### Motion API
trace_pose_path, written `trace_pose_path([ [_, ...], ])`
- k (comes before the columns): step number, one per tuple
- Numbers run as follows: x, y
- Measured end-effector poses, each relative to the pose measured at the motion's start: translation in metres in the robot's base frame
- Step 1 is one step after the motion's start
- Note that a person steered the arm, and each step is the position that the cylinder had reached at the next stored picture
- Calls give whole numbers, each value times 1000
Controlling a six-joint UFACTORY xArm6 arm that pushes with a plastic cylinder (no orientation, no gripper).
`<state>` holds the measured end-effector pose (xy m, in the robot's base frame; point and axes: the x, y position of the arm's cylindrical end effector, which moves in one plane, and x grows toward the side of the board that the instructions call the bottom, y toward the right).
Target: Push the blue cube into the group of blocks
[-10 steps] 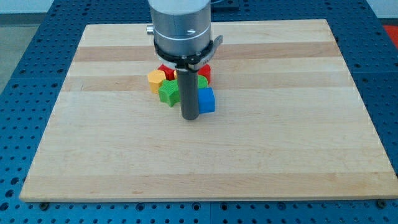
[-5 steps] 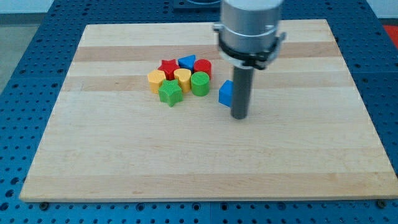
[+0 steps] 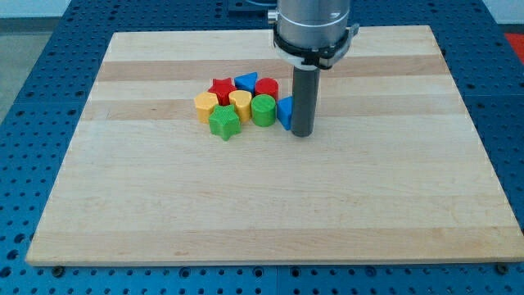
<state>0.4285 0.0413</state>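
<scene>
The blue cube (image 3: 284,112) sits on the wooden board (image 3: 262,197), just right of the green cylinder (image 3: 263,110) and close to or touching it. Part of the cube is hidden behind my rod. My tip (image 3: 302,133) is down at the cube's right side, pressed against it. The group lies to the cube's left: a red star (image 3: 221,87), a blue triangular block (image 3: 246,82), a red cylinder (image 3: 267,88), an orange block (image 3: 205,104), a yellow heart (image 3: 240,103) and a green star (image 3: 223,123).
The board lies on a blue perforated table (image 3: 33,74). The arm's grey body (image 3: 313,24) hangs over the board's upper middle.
My tip has moved from the cube's left side round to its right side. It has then pushed the cube left and up, against the group by the green cylinder.
</scene>
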Motion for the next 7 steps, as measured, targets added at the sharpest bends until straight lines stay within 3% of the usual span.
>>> trace_pose_path([
  [2, -8, 0],
  [4, -16, 66],
  [7, -38, 24],
])
